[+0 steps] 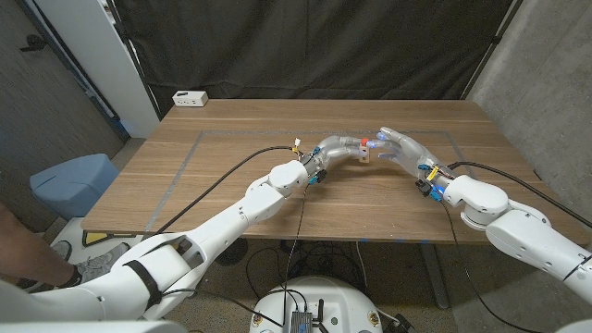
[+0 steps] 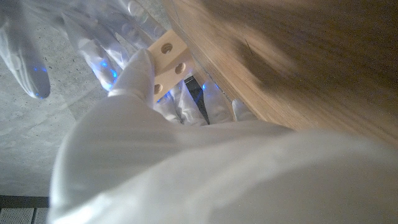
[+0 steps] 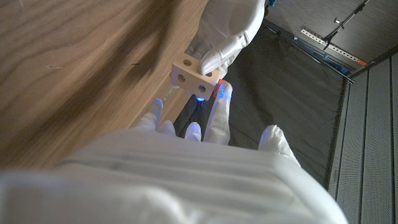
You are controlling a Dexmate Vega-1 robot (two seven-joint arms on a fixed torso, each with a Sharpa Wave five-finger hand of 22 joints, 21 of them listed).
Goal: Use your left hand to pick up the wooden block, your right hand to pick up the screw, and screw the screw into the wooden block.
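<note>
Wood-grain tabletop (image 1: 231,166) stretches out under both of your arms, with a black curtain hanging behind it and a small white box (image 1: 190,98) sitting well back near the far left corner. Nearer to you, the arms reach in from the bottom corners and meet above the middle of the tabletop. Your left robot hand (image 1: 344,148) grips the wooden block (image 1: 365,154), lifted off the surface with its holed face turned toward the other hand, which I judge is so the holes stay reachable. Your right robot hand (image 1: 400,146) is brought up right against that block; in the right wrist view its fingertips (image 3: 219,94) sit just under the block, and a red piece, probably the screw (image 3: 185,116), lies at the block by one fingertip. It appears aimed at a hole, though the tip's seating is hidden.
</note>
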